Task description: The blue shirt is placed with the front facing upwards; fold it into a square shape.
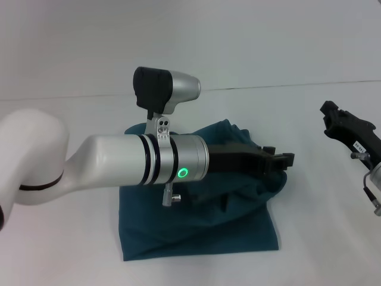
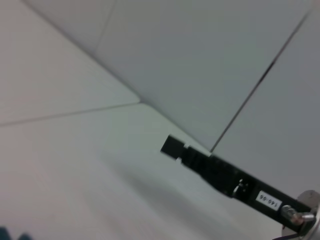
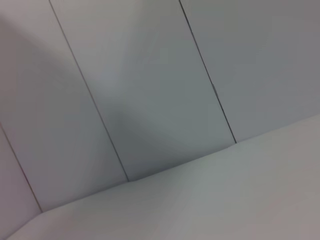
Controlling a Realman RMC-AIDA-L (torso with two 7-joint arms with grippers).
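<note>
Even, soft, bright light; faint shadow under the blue shirt [image 1: 196, 232]. Both wrist views look blurred, perhaps from motion.

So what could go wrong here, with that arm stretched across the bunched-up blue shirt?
The left gripper sits at the right-hand edge of the blue shirt, which is bunched rather than flat. If it grips and pulls the shirt like this, the lumpy cloth may drag along the table and fold crookedly instead of into a square. The left arm also hides much of the shirt from the head camera, so wrinkles beneath could go unnoticed. The right gripper hangs off to the side, steadying nothing.
</note>
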